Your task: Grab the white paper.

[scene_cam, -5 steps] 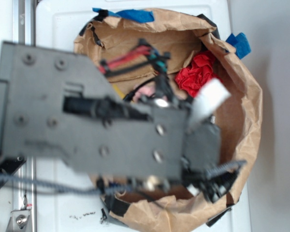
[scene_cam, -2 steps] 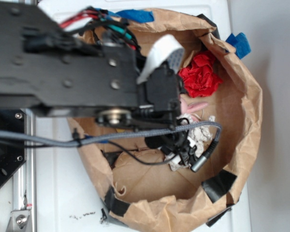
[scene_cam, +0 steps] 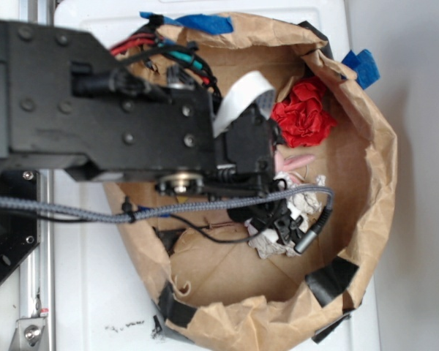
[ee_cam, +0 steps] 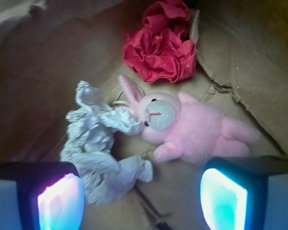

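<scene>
One white paper (ee_cam: 98,146), one red paper wad (ee_cam: 159,45) and one pink bunny (ee_cam: 192,127) lie on the brown floor of the paper bag (scene_cam: 366,139). The white paper is a greyish, off-white wad, deeply wrinkled, with ragged lobes sticking out at its top and lower right. In my wrist view it sits left of centre, its upper lobe touching the bunny's face, with the red wad beyond both of them toward the bag's far wall. My tool (ee_cam: 141,196) hangs above them with its two pads spread wide apart and nothing between them; the left pad (ee_cam: 60,201) is just beside the lower edge of the white paper, the right pad (ee_cam: 224,199) below the bunny's body. From outside, only a scrap of the white paper (scene_cam: 267,245) shows under my tool, close to the grey cable (scene_cam: 205,206) that loops across the bag. The bag stands on a white table (scene_cam: 95,292). Compared with a moment earlier, my arm has shifted slightly down in the outside view, while the red wad and the bunny's ears lie as they did.
</scene>
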Robot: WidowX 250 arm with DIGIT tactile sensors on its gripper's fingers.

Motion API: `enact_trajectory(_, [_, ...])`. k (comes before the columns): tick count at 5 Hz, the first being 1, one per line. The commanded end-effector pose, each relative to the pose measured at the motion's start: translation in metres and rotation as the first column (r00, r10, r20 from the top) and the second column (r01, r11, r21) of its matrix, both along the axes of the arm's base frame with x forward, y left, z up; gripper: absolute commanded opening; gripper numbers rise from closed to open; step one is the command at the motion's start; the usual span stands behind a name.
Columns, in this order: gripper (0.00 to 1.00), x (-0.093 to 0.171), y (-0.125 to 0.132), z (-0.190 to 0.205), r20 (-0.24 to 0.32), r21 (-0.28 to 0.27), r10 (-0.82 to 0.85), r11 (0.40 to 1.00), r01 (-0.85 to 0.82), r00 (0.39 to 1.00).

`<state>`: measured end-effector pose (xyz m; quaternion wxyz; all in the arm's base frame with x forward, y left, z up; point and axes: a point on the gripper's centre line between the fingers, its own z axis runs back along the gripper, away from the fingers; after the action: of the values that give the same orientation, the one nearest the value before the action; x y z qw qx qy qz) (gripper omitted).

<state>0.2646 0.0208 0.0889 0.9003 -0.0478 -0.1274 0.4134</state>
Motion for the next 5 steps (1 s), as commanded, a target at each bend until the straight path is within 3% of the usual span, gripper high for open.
enact_trajectory(1, [1.0,0.017,-0.01,-0.015,0.028,0.039,0.01,0.999,-0.011,1.0])
enact_trajectory(2, [1.0,0.026,-0.021,-0.014,0.007,0.017,0.028,0.999,-0.029,1.0])
enact_trajectory(5, [1.0,0.04,-0.026,-0.014,0.032,0.005,0.028,1.0,-0.028,0.999])
